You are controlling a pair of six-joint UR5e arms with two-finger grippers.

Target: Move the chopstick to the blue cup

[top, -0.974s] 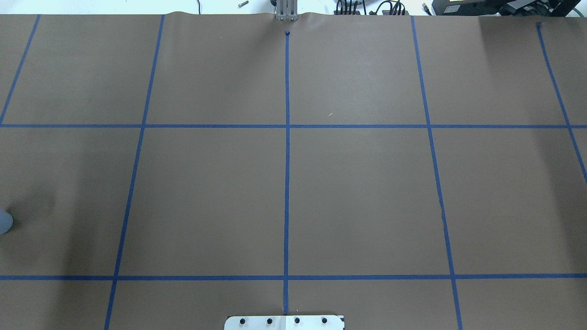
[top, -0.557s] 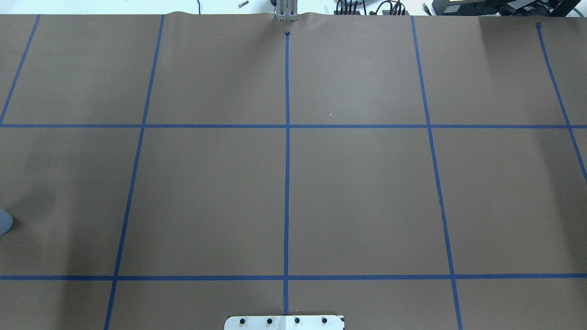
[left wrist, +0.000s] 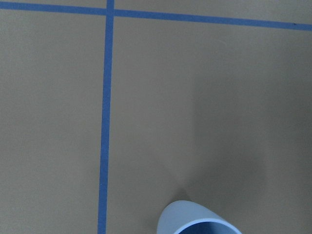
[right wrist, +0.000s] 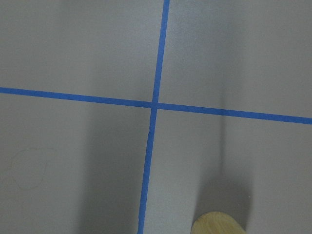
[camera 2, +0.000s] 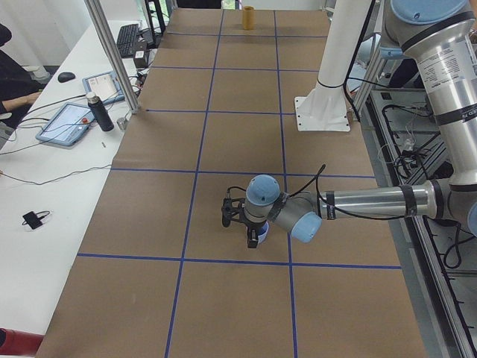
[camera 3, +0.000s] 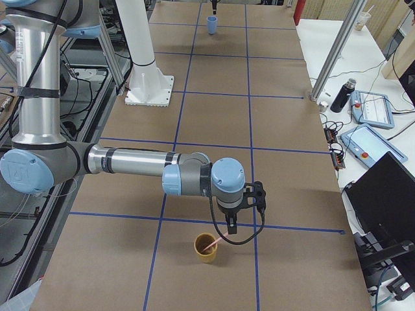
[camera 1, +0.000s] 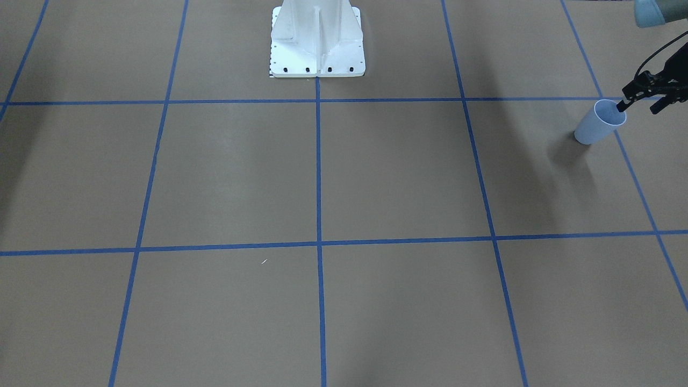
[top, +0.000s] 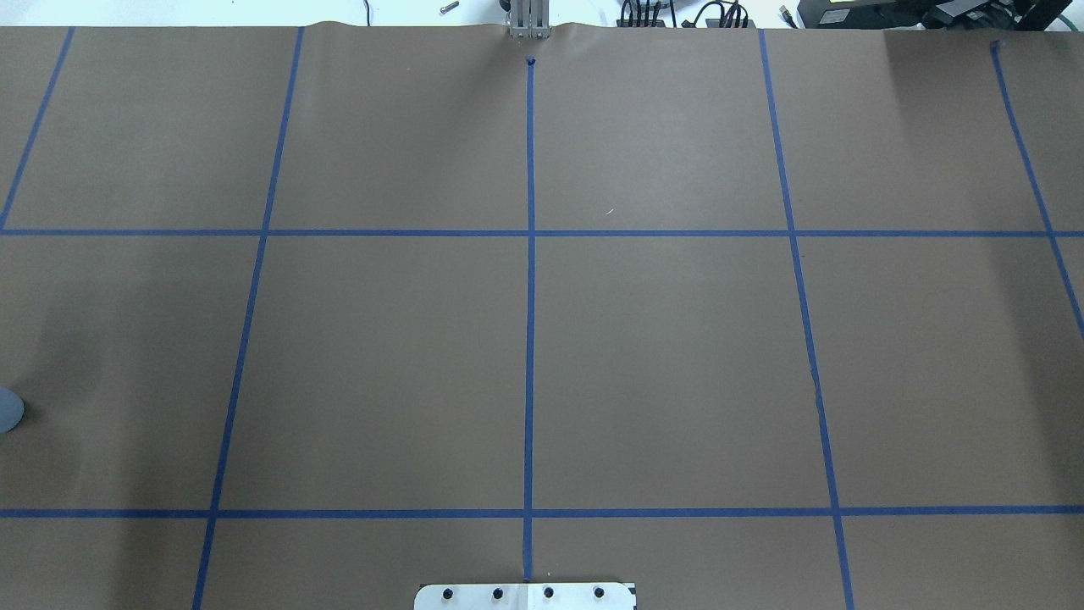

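Note:
The blue cup stands upright at the table's far left end; only a sliver of the blue cup shows in the overhead view and its rim in the left wrist view. My left gripper hangs just over the rim, its two black fingers apart, nothing seen between them. At the other end, a pinkish chopstick leans inside a yellow cup. My right gripper hovers just above and beside that cup; it is open.
The white robot base stands at the middle of the near edge. Blue tape lines grid the brown paper. A side desk holds a dark bottle and tablets. A person's sleeve shows at the same desk.
In the overhead view the shadow near the left edge has faded slightly. The cup sliver stays put.

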